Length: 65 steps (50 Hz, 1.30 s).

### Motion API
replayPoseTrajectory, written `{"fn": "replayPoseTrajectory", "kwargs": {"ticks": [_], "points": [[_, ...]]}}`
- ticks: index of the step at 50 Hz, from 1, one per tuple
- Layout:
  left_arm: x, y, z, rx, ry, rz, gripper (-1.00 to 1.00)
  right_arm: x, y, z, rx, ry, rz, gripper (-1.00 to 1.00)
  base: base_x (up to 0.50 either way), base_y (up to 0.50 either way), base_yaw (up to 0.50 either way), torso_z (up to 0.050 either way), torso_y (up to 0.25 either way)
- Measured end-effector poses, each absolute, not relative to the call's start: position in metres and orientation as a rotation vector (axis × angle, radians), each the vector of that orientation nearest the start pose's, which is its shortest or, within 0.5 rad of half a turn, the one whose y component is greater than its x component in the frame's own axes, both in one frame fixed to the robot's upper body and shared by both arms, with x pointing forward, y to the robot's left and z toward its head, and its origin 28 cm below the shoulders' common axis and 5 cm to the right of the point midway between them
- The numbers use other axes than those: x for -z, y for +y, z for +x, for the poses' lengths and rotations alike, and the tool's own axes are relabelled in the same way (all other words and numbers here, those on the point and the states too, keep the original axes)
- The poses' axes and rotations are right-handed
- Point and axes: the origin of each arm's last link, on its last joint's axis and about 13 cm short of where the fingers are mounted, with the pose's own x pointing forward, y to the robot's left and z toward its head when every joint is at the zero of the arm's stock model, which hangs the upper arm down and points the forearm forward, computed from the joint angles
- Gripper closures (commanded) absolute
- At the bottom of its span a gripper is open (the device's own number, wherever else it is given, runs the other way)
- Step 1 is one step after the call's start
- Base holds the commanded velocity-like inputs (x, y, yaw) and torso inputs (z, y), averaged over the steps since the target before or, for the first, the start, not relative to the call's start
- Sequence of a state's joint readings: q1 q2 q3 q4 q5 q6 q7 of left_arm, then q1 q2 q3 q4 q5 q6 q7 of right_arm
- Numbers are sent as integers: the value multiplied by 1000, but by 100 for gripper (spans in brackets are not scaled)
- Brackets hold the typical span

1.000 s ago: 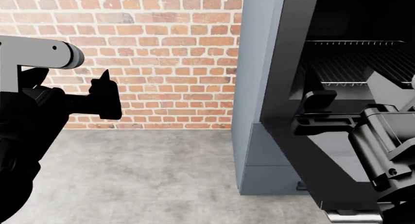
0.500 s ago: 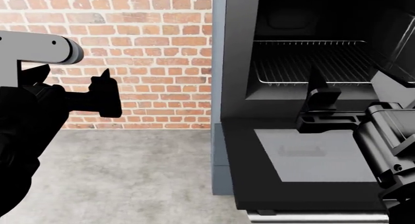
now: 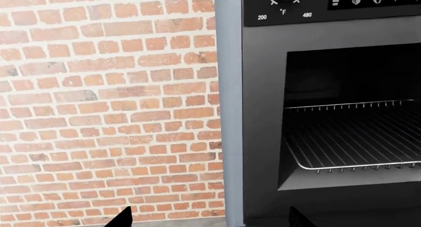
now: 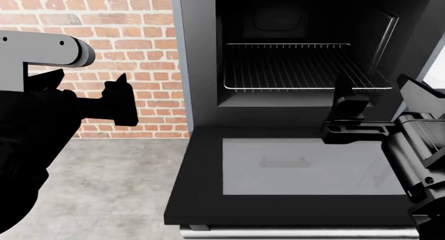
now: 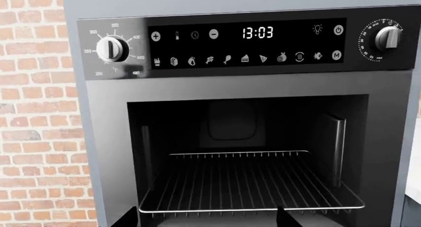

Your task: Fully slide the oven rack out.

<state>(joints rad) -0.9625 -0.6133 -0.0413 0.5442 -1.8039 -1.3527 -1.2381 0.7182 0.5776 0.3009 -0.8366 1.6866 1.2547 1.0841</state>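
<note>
The oven rack [image 4: 299, 68], a silver wire grid, sits fully inside the open oven cavity near its floor. It also shows in the right wrist view [image 5: 250, 182] and the left wrist view [image 3: 355, 138]. My right gripper [image 4: 379, 102] is open and empty, held in front of the cavity's right part, short of the rack's front rod; its fingertips [image 5: 128, 218] frame the rack from a distance. My left gripper [image 4: 120, 102] is open and empty, off to the left before the brick wall; its fingertips [image 3: 125, 218] straddle the oven's left edge.
The black glass-windowed oven door [image 4: 208, 193] lies folded down flat under my right gripper, its silver handle [image 4: 292, 232] at the near edge. The control panel [image 5: 250, 40] is above the cavity. A brick wall [image 4: 132, 37] and grey floor [image 4: 104, 188] lie left of the oven.
The oven has shifted leftward in the head view and now faces me squarely, with the whole cavity and flat door in sight. Both grippers keep their places in the view.
</note>
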Motion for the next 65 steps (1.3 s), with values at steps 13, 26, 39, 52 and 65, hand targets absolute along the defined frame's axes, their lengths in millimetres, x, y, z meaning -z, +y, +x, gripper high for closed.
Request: {"fn": "replayPoseTrajectory", "kwargs": {"ticks": [13,26,39,52,65], "points": [[-284,240,208,42,60,57,-100,-260,-137,172,-19,-134,40,-100,0,-500,0,0,0],[-281,238,209,51,69,62,-100,-259,-138,172,-18,-127,38,-100,7,-500,0,0,0],[-281,238,208,54,67,62,-100,-258,-138,173,-26,-127,40,-100,327,-233,0,0,0],[-281,237,211,52,71,66,-100,-258,-139,175,-39,-130,42,-100,481,-97,0,0,0],[-282,236,213,58,78,69,-100,-260,-139,176,-40,-123,46,-100,421,-82,0,0,1]]}}
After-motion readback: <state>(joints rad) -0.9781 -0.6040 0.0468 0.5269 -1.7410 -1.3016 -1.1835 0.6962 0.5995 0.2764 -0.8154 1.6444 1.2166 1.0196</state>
